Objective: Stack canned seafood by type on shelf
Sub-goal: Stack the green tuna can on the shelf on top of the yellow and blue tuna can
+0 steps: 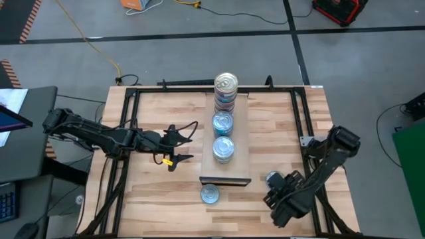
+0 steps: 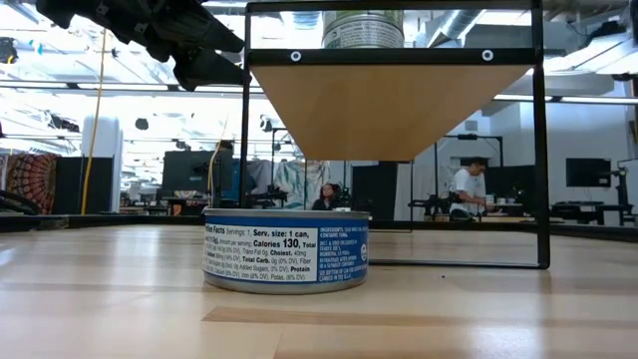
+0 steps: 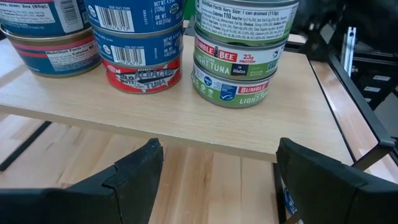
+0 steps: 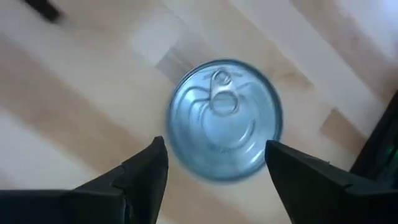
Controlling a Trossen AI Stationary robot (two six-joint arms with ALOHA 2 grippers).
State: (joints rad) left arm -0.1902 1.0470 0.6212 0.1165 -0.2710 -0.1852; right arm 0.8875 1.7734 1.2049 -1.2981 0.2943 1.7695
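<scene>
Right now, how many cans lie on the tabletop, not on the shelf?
2. The first can lies in front of the shelf; the second can lies below the open right gripper. The arms may hide more.

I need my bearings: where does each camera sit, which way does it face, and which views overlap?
High: overhead, straight down on the striped wood table; both dark arms show.
Low: table height, level across at a blue-labelled round tin before the light-wood shelf; one dark arm overhead.
Left wrist: faces stacked tins on the shelf; the open left gripper shows.
Right wrist: down on a blue-topped tin; the open right gripper shows.
Shared: high and left wrist both see the shelf stacks.
</scene>
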